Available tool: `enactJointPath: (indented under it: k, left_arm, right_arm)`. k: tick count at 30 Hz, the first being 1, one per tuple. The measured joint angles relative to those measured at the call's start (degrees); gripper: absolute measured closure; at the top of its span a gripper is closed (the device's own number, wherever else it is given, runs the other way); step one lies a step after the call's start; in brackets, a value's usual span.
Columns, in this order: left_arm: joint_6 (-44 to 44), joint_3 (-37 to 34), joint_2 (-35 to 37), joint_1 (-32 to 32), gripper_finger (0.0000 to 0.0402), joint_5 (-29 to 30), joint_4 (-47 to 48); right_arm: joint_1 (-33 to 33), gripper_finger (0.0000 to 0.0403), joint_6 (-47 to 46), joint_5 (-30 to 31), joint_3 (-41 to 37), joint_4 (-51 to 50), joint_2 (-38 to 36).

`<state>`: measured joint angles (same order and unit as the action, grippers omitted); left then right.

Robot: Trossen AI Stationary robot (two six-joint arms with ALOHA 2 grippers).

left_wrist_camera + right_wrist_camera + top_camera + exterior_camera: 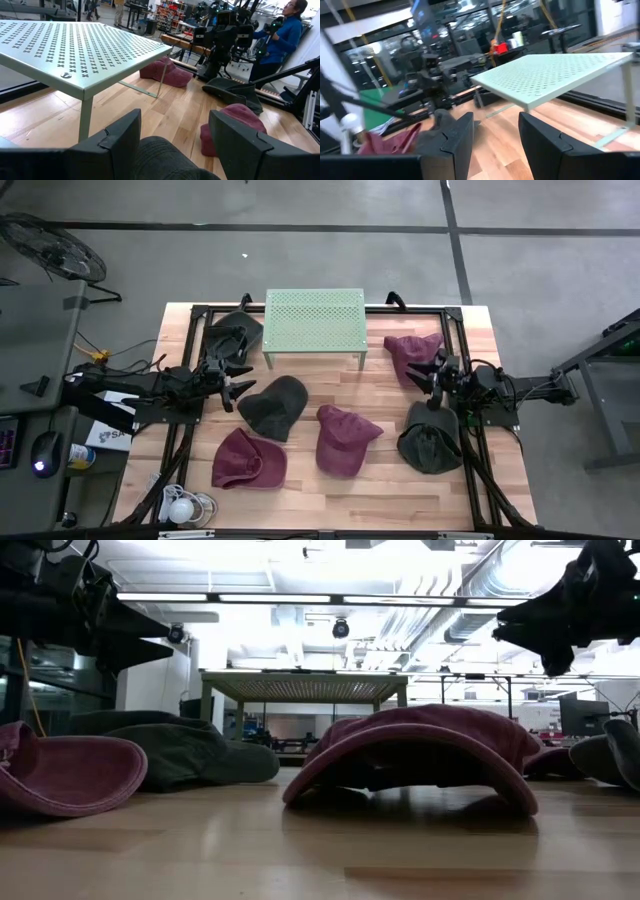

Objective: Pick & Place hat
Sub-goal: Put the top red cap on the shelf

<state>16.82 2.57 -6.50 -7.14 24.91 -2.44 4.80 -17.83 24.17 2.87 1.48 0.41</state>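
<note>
Six soft, floppy fabric hats, three maroon and three dark, lie around a perforated green metal stand [314, 320] on the wooden table [390, 480], both grippers [232, 387] [430, 376] hovering parted and empty.

A light wooden plank table [380, 490] carries a pale green perforated metal stand [314, 319] at its far middle, three maroon fabric caps [248, 460] [345, 440] [412, 349], and three dark grey-green caps [274, 406] [431, 438] [235, 331].
</note>
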Motion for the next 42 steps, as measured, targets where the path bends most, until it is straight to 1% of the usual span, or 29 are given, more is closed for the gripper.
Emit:
enactJointPath:
  k: [2, 5, 7, 10, 13, 18, 23, 26, 28, 32, 33, 37, 39, 42]
  left_arm:
    - [0.0, 0.0, -0.02, 0.0, 0.0172, 0.0, 0.0]
    - [0.0, 0.0, 0.0, 0.0, 0.0172, 0.0, 0.0]
    - [0.0, 0.0, 0.0, 0.0, 0.0172, 0.01, 0.0]
    - [0.0, 0.0, -0.01, 0.0, 0.0172, 0.01, 0.0]
    - [0.0, 0.0, -0.01, 0.0, 0.0172, 0.01, 0.0]
    - [0.0, 0.0, -0.01, -0.01, 0.0172, 0.0, 0.0]
    - [0.0, 0.0, -0.01, -0.01, 0.0172, 0.01, 0.0]
    - [0.0, 0.0, 0.0, -0.02, 0.0172, 0.0, 0.0]
    - [0.0, 0.0, -0.01, 0.0, 0.0172, 0.01, 0.0]
    - [0.0, 0.0, 0.0, 0.0, 0.0172, 0.02, 0.0]
    - [0.0, 0.0, 0.0, -0.02, 0.0172, 0.02, 0.0]
    - [0.0, 0.0, 0.0, 0.0, 0.0172, 0.01, 0.0]
    - [0.0, 0.0, -0.01, 0.0, 0.0172, 0.01, 0.0]
    - [0.0, 0.0, 0.0, -0.02, 0.0172, 0.0, 0.0]
  right_arm:
    - [-0.02, 0.0254, -1.5, 0.82, 0.12, -0.07, 0.0]
    - [-0.05, 0.0254, -2.79, 0.06, 1.95, -0.5, 0.12]
    - [-0.45, 0.0254, -2.77, -0.29, 4.48, -1.52, 1.14]
    - [-1.92, 0.0254, -5.25, 2.26, 9.92, -6.45, 3.53]
    - [-4.34, 0.0254, -9.85, 6.06, 17.03, -14.43, 7.2]
    - [-9.62, 0.0254, -16.93, 11.39, 29.5, -31.02, 14.74]
    - [-15.67, 0.0254, -22.79, 11.48, 39.62, -45.43, 23.14]
    - [-19.41, 0.0254, -29.05, 8.59, 44.57, -53.83, 28.49]
    - [-22.01, 0.0254, -31.54, 5.82, 47.21, -58.66, 32.1]
    - [-27.06, 0.0254, -32.33, -0.56, 50.8, -65.88, 39.32]
    - [-28.07, 0.0254, -30.44, -2.16, 51.34, -66.66, 41.08]
    - [-30.4, 0.0254, -17.16, -8.72, 52.14, -67.17, 47.59]
    - [-31.14, 0.0254, -11.69, -11.13, 52.23, -66.76, 50.44]
    - [-32.82, 0.0254, -6.17, -13.42, 52.32, -66.83, 54.8]
